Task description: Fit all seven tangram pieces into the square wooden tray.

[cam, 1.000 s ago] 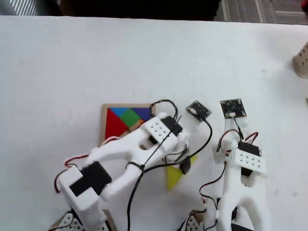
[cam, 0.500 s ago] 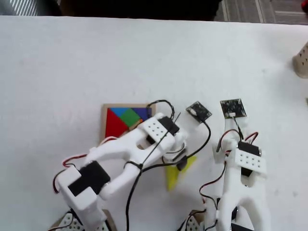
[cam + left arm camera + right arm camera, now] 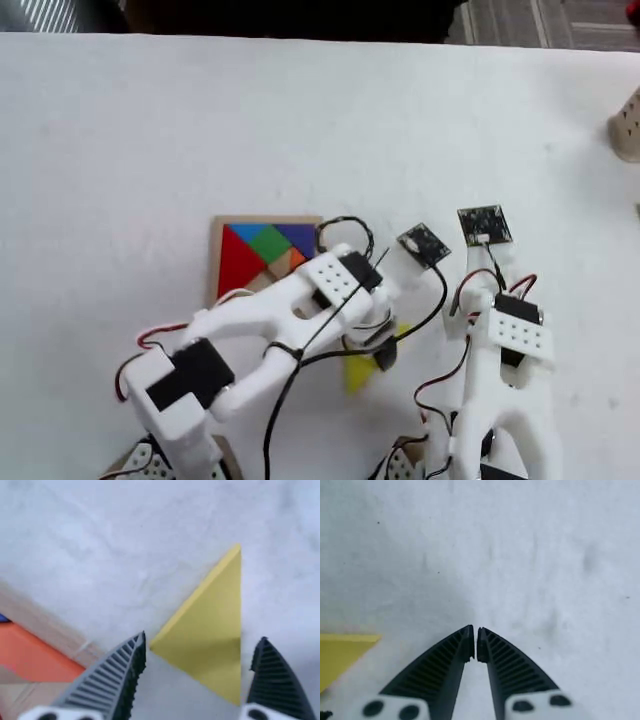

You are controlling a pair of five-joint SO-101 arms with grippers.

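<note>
One yellow triangle (image 3: 212, 625) | long axis seemingly diagonal | outside tray (image 3: 265, 219)

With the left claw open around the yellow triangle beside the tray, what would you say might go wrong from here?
The yellow triangle lies flat, straddled by the open left claw, with one side of the claw near a corner. Closing may therefore pivot the triangle or squeeze it out. The tray rim sits close by, so a bump might shift the tray and the seated pieces.
</note>
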